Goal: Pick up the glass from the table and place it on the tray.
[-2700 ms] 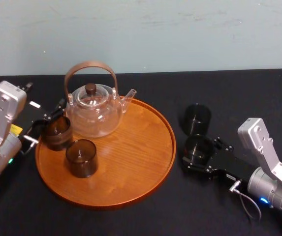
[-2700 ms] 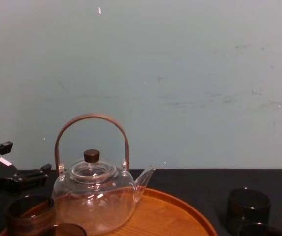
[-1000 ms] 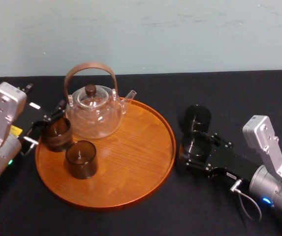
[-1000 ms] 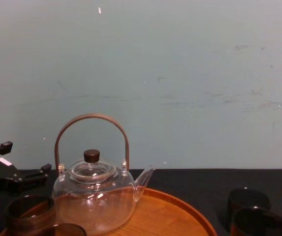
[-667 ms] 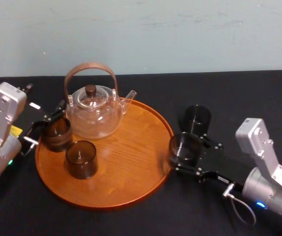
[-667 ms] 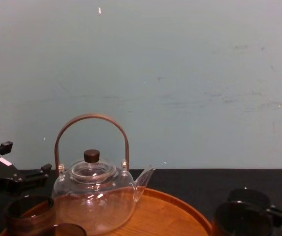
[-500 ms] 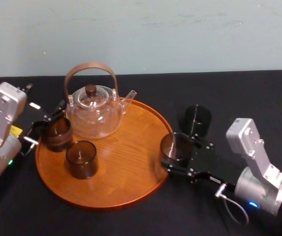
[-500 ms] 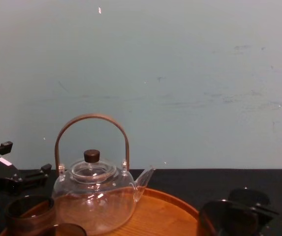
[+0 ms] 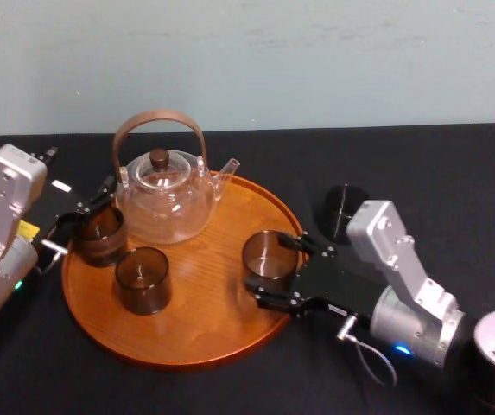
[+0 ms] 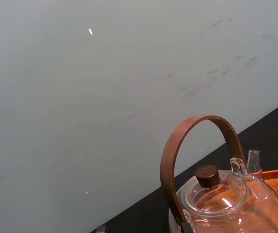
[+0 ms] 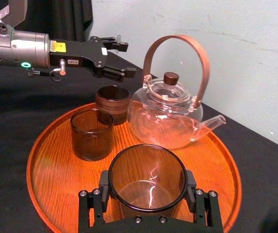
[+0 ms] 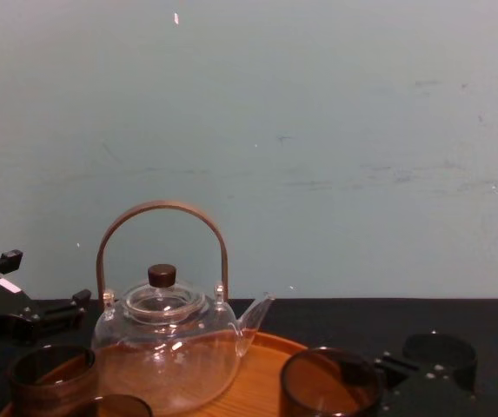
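Black desk (image 9: 454,173) is carrying all items. Tray (image 9: 208,324) is lying under the right tool (image 9: 269,270), which is reaching in over the rim on the tray's right side. The teapot (image 9: 162,201) is standing on the tray beyond the right tool's fingertips, toward the left tool (image 11: 122,58).

Right tool: its two fingers are clamping opposite sides of the glass (image 9: 269,251), which is sitting upright, mouth up, between them. The glass is positioned over the tray's right part, inside the rim. Whether its base is touching the wood cannot be told.

Left tool: it is resting at the tray's left edge with fingers spread and nothing between them. A brown cup (image 9: 100,233) is standing just beside it on the tray.

A second glass (image 9: 142,277) is standing on the tray between the two tools, nearer the left one. A dark glass (image 9: 342,212) is sitting on the desk just beside the right tool's body, outside the tray.
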